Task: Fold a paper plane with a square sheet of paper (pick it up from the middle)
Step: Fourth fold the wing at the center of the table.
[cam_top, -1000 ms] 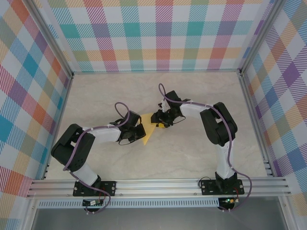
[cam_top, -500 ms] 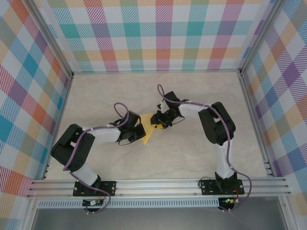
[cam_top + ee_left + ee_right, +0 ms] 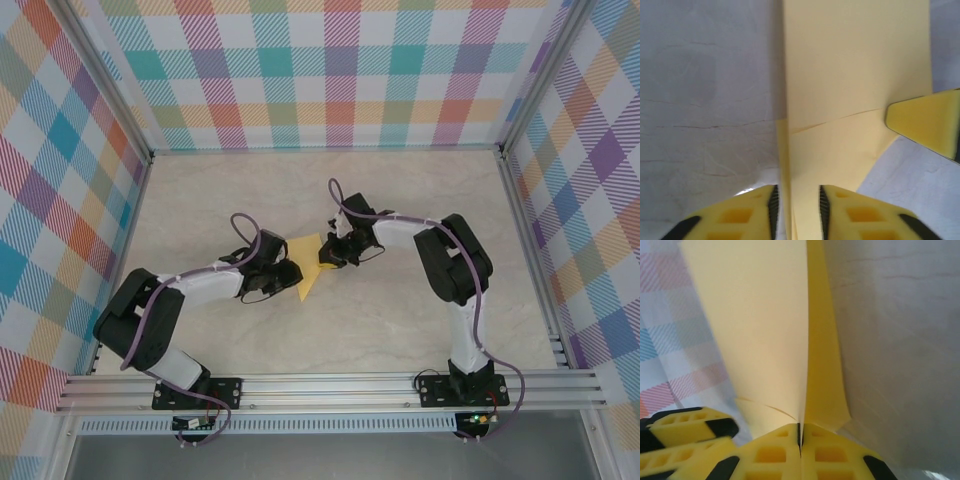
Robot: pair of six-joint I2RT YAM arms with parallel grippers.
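**Left side.** The left arm reaches in from the near left. The left pincer (image 3: 295,272) sits low over the worktop (image 3: 420,200), at the left edge of the yellow paper (image 3: 310,276). In the left wrist view its two fingers (image 3: 740,217) stand spread. The paper's folded edge runs up through the gap between them. I cannot tell whether either pad touches the paper. Nothing is clamped here.

**Middle.** The paper is a creased yellow shape, not a flat square. It lies near the centre of the worktop, between the two pincers. From above it reads as a narrow wedge, with the broad end toward the back wall and the point toward the arm bases. The left wrist view shows a slanted crease across it, with a broad panel beyond the crease and a narrower flap on the near side.

**Right side.** The right pincer (image 3: 327,255) is at the paper's right edge, near the broad end. In the right wrist view its fingers are pressed together and pinch the paper. Two yellow layers fan out from the seam between the pads. One of its fingertips (image 3: 925,125) lies against the paper's right edge. The two pincers are near each other but apart, with the paper spanning between them.
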